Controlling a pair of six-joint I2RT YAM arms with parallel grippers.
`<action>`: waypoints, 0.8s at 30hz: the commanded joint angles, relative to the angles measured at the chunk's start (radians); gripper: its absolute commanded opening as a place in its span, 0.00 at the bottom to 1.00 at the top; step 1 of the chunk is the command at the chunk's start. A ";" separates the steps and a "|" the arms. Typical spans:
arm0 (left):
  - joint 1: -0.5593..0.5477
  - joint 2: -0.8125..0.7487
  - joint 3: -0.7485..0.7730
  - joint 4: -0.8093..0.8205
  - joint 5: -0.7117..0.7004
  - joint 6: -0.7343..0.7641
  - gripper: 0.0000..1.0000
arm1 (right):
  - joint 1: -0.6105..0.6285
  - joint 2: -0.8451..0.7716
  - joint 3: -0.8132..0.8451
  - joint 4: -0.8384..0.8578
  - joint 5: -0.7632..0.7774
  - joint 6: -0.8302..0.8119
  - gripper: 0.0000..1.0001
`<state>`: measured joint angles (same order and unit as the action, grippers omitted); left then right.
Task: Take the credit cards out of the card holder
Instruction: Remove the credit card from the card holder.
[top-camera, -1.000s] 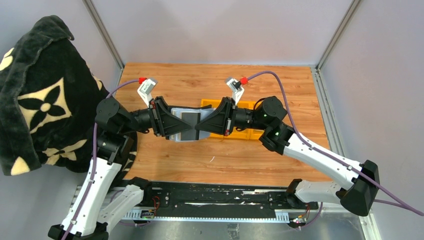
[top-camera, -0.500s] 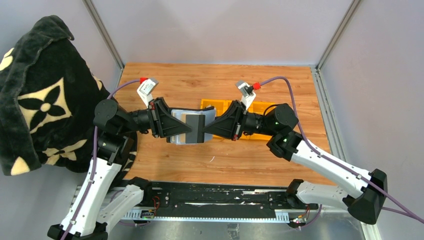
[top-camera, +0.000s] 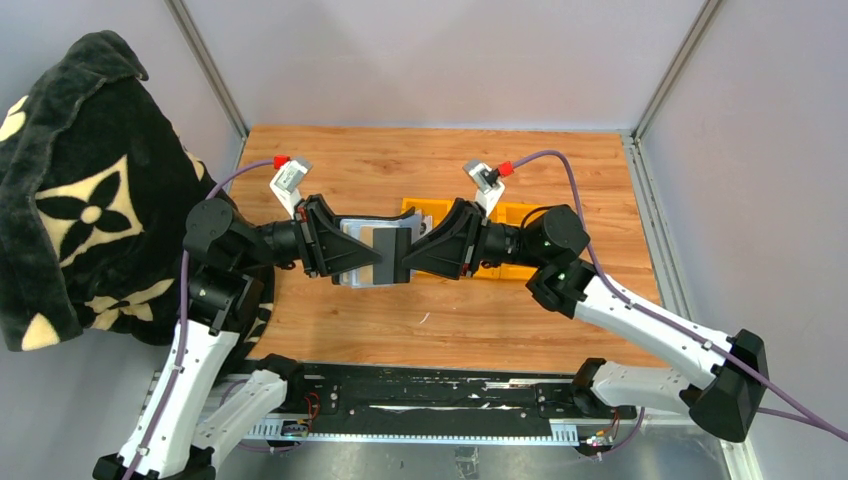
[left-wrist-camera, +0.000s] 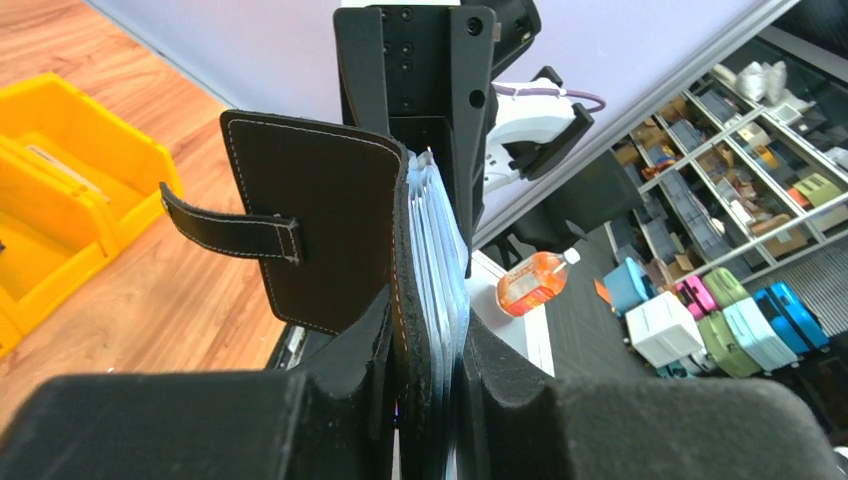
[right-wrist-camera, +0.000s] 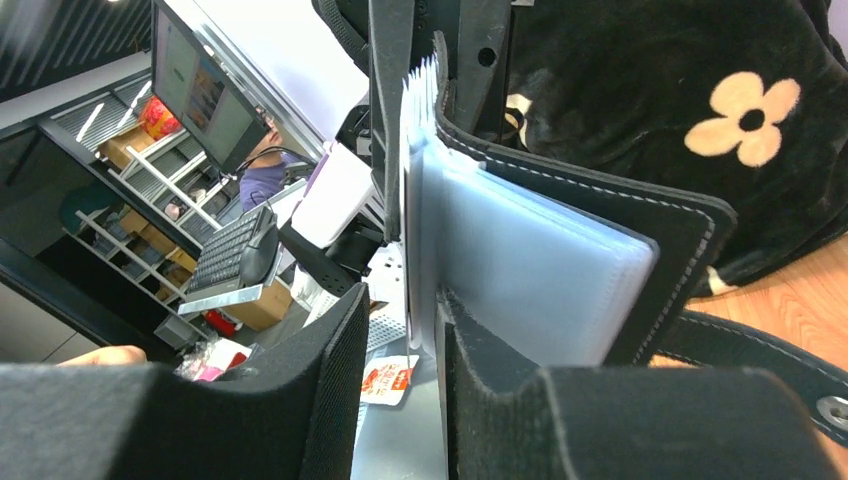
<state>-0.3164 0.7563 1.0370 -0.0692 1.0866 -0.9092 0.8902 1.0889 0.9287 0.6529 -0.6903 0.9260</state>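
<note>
One card holder (left-wrist-camera: 320, 230), edge in left pincer (left-wrist-camera: 428, 325), right pincer (right-wrist-camera: 402, 310) parted

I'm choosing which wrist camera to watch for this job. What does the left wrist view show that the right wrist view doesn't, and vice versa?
Left wrist only: the yellow bins. Right wrist only: the broad faces of the clear sleeves and the flowered blanket. Both: the card holder edge-on, with the opposite gripper beyond it.
</note>
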 joint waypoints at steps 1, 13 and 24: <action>0.000 -0.005 0.050 -0.063 -0.047 0.088 0.00 | 0.011 0.026 0.047 0.065 -0.035 0.016 0.32; 0.000 0.020 0.108 -0.167 -0.054 0.193 0.00 | -0.026 -0.029 0.030 -0.031 -0.028 -0.034 0.00; 0.000 0.040 0.162 -0.302 -0.087 0.344 0.00 | -0.238 -0.237 -0.044 -0.247 -0.086 -0.050 0.00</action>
<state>-0.3164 0.7898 1.1507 -0.3035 1.0256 -0.6609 0.7338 0.9096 0.8963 0.5251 -0.7219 0.9031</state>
